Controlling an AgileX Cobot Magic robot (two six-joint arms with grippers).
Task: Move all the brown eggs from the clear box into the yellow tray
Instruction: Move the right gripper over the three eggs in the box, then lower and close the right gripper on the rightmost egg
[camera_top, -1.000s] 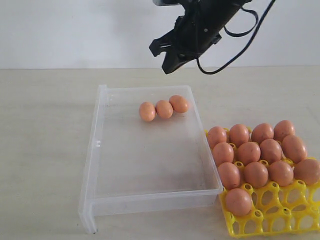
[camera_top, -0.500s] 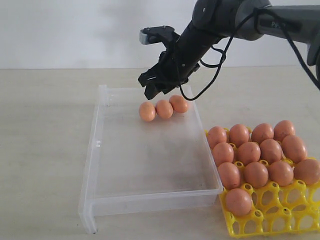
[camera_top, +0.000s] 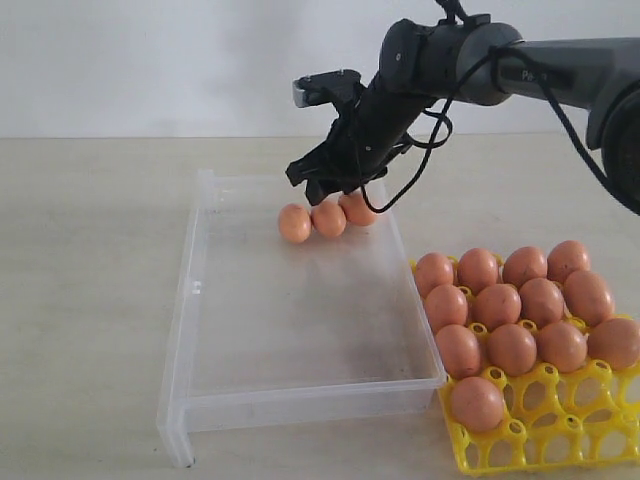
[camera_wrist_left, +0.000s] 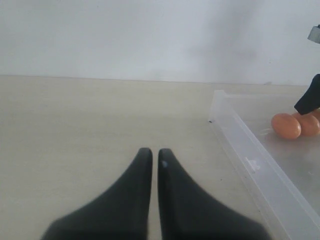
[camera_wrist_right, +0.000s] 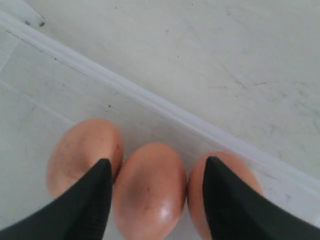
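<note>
In the exterior view, three eggs (camera_top: 328, 218) lie touching in a row at the far end of the box (camera_top: 190, 300), while the tray (camera_top: 540, 440) just beside it already carries all the others. The right end effector (camera_top: 325, 190) hangs right over that row, its jaws spread and empty. The left wrist view shows the left end effector (camera_wrist_left: 151, 152) held well above bare table (camera_wrist_left: 75, 125) outside the box, its fingers nearly together and gripping nothing. In the right wrist view, the two fingers (camera_wrist_right: 100, 200) straddle the middle egg (camera_wrist_right: 150, 190), each tip sitting over the seam where it meets a neighbour. I judge these eggs to be light and rigid but brittle, with a smooth curved shell that could squirt out of a hard squeeze. The hold should be taken across the middle egg's widest part with gentle pressure. As the neighbours press against it, the fingers will probably nudge them aside, and loose eggs roll easily on the slick box floor.
</note>
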